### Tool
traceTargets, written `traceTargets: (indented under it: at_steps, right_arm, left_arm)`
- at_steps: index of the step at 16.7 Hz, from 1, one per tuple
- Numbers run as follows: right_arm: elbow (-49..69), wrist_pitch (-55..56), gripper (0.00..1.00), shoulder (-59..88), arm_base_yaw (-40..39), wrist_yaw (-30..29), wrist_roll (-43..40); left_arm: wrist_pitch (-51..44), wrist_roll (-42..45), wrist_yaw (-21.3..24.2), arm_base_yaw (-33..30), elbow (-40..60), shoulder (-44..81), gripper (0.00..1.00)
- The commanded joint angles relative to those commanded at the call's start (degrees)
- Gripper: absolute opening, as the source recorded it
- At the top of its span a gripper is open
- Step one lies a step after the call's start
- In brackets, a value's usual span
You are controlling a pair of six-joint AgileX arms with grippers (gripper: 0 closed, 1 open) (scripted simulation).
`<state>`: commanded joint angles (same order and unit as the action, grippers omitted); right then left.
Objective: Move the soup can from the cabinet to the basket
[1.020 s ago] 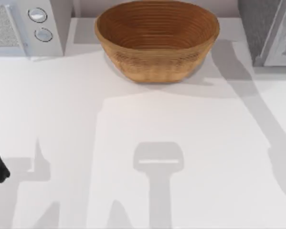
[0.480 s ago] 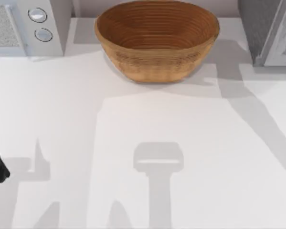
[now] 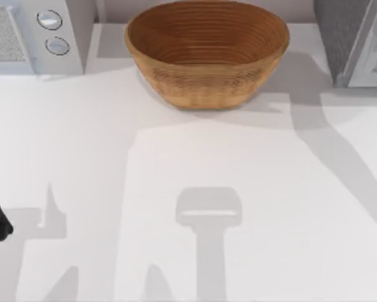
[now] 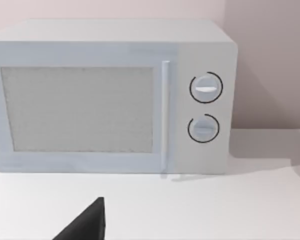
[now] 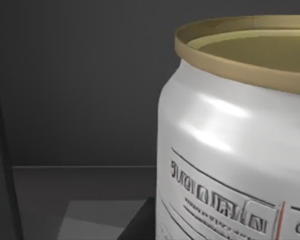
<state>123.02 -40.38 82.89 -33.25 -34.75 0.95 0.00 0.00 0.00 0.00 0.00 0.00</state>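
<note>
Heads up, your right arm is deep inside the cabinet point(image 3: 352, 38) at the table's point(image 3: 175, 163) far right corner, and its wrist camera is nose to nose with the soup can point(image 5: 230, 150): silver-white body, printed label, goldish rim on top, standing upright on the dark cabinet floor with the dark back wall behind it. A dark sliver at the can's base might be a finger of the right gripper, but you honestly can't tell from this whether the fingers are spread, closed or already on the can. So that's the first risk: if you pull back assuming a grip you don't have, the can just sits there, or gets nudged over and rolls around on the shelf. Second one: the can is smooth and round, so an off-centre pinch could let it twist or slip out on the way. Third: the exit is tight, with the white-framed door right beside the opening, and a sloppy retreat could clip the can on the frame. Then you've got open table to cross to reach the wicker basket point(image 3: 207, 53) at the far edge, middle of the table, beside the microwave point(image 4: 109, 95). Your left gripper point(image 4: 84, 225) is parked at the left edge, facing that microwave; its state I can't tell either.
</note>
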Motion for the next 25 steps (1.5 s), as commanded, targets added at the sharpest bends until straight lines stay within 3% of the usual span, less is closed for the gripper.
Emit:
traceTargets:
  at_steps: [3,7,19,25]
  right_arm:
    - [-3.56,1.48,0.00,-2.74,1.06,1.16,0.06]
    - [-16.85,5.99,0.00,-11.96,4.76,4.95,0.12]
    - [-94.80,28.87,0.00,-59.59,23.99,24.83,-0.43]
    - [-119.01,38.44,0.00,-79.05,31.68,33.07,-0.84]
  left_arm:
    - [0.00,0.00,0.00,0.00,0.00,0.00,1.00]
    - [0.00,0.00,0.00,0.00,0.00,0.00,1.00]
    - [0.00,0.00,0.00,0.00,0.00,0.00,1.00]
    - [0.00,0.00,0.00,0.00,0.00,0.00,1.00]
